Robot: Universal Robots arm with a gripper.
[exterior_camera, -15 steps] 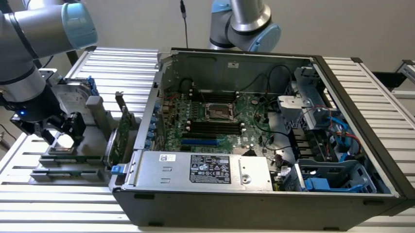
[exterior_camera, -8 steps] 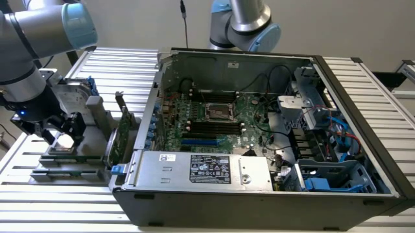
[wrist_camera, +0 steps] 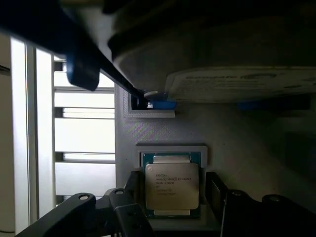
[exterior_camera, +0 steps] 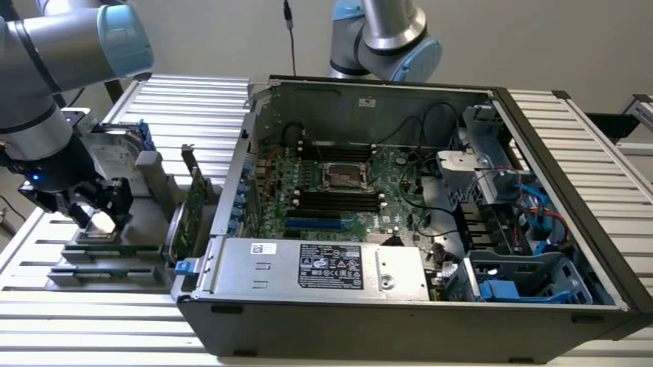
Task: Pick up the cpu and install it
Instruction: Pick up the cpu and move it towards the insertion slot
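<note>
Grey tray [wrist_camera: 247,148]: cpu [wrist_camera: 171,190] between parted jaws.

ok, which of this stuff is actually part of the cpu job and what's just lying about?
In the job: cpu, gripper open around it, socket in the computer case.
Lying about: hard drive, green card, power supply.

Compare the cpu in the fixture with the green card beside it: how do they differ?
The small square silver-topped cpu lies flat; the long green circuit card stands on edge. The open fingers of the gripper flank the cpu; the card stands untouched. Both sit in the grey fixture.
</note>
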